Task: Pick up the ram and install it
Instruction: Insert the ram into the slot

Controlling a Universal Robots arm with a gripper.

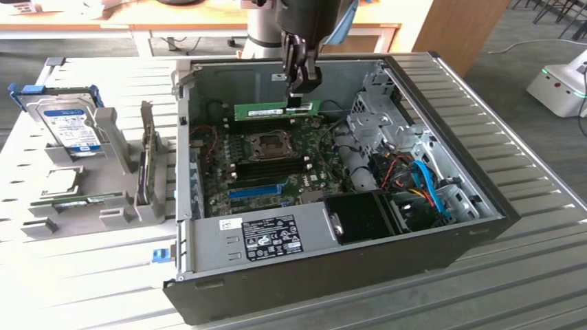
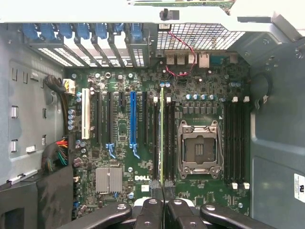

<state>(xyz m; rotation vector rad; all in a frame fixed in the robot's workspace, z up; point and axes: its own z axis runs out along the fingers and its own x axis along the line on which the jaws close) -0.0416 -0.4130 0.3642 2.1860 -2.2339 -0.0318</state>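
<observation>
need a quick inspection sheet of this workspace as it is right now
surface: ribbed metal table carrying an open pc case
job's things: ram held inside the case over the motherboard, near the cpu socket; whether seated cannot be told
clutter: hard drive and a second green stick in grey holders at the exterior view's left
gripper: gripper shut on the ram
cables: blue cable and red wire inside the case
surroundings: wooden desk, white machine on the floor

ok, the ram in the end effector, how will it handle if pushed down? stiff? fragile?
Probably stiff: the ram juts straight out from the end effector without sagging. Likely light, being a thin board. It's gripped near one end, so a push may pivot it, and the bare board looks easy to damage.
</observation>
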